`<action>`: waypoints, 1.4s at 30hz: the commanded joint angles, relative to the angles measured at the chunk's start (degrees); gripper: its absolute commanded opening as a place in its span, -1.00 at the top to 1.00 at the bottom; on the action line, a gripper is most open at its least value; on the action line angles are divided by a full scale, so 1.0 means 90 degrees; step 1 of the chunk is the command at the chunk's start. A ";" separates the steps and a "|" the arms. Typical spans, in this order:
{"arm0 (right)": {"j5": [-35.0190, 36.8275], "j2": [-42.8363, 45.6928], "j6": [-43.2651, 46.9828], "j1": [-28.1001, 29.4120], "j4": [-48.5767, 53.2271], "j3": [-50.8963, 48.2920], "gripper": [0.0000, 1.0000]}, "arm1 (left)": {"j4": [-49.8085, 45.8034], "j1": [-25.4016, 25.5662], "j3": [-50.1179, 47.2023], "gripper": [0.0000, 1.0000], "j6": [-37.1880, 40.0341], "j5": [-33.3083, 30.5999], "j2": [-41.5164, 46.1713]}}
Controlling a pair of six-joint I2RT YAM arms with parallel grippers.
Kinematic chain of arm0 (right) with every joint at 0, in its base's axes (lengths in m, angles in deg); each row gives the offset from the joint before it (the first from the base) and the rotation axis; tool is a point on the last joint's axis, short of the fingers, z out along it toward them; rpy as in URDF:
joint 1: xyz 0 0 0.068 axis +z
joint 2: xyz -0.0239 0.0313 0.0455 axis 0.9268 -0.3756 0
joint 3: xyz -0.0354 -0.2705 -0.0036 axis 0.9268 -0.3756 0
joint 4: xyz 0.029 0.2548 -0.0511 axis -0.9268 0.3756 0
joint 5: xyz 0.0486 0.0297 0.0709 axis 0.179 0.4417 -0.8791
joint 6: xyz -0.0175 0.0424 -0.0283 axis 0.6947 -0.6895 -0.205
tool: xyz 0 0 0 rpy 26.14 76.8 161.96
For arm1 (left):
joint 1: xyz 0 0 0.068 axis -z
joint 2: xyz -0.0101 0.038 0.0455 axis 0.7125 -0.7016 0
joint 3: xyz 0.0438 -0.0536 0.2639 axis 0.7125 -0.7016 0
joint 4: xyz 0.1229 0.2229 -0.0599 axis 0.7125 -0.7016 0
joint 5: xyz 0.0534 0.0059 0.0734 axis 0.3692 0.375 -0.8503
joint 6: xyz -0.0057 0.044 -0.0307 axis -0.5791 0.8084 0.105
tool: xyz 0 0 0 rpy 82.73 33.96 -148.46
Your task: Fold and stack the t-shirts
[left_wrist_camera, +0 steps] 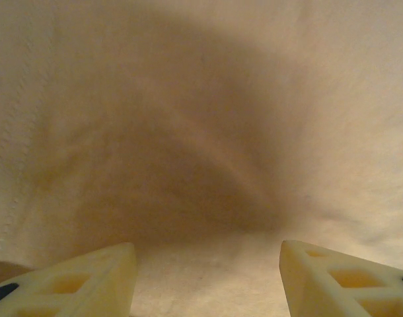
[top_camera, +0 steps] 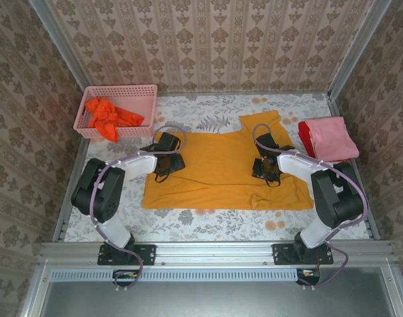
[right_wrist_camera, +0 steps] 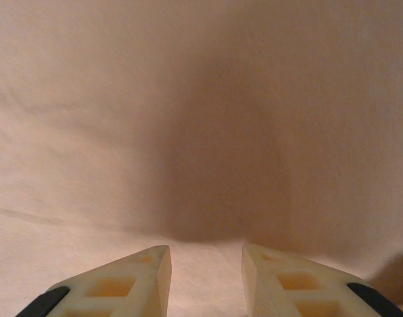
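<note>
Yellow tee: golden-yellow tee (top_camera: pixel 218 175) lies spread flat at ctr of table (top_camera: pixel 208 226). Near edge is straight. Far edge is uneven, w/ a flap sticking out toward the back wall on the right side.
L gripper: L gripper (top_camera: pixel 167 160) is low over the tee's left part, close to its left edge. Wrist view shows the fingers (left_wrist_camera: pixel 89 285) wide apart, released, w/ flat cloth btw them and nothing pinched.
R gripper: R gripper (top_camera: pixel 266 166) is low over the tee's right part. Wrist view shows the fingers (right_wrist_camera: pixel 125 287) w/ a narrower gap, not clenched. Smooth cloth runs under and past the tips.
Contact: can't tell whether either set of tips touches the cloth or sits just above it.
Shadow: dark patch on the cloth ahead of each gripper in both wrist views.
Orange-red tee: orange-red tee (top_camera: pixel 109 115) is crumpled inside the pink basket (top_camera: pixel 121 89) at back-left of table, apart from the yellow tee.
Pink tee: pink tee (top_camera: pixel 332 139) is folded at the table's right side, on top of the red tee (top_camera: pixel 306 135).
Red tee: only its left edge shows from under the pink one. The stack is near the yellow tee's right end.
</note>
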 commanded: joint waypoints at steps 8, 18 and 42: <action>-0.0255 0.1413 -0.0360 0.0057 0.0692 -0.1535 0.30 | -0.0057 0.0289 -0.1454 -0.19 -0.0599 0.0322 0.0684; -0.0126 0.1854 -0.0062 0.0065 0.0916 -0.0780 0.24 | -0.0628 0.0302 -0.0438 -0.28 -0.0126 -0.0335 0.1141; -0.0126 -0.1508 0.1481 -0.0109 0.0548 0.2504 0.16 | -0.0911 -0.1016 0.2129 -0.14 0.0671 -0.1209 -0.0797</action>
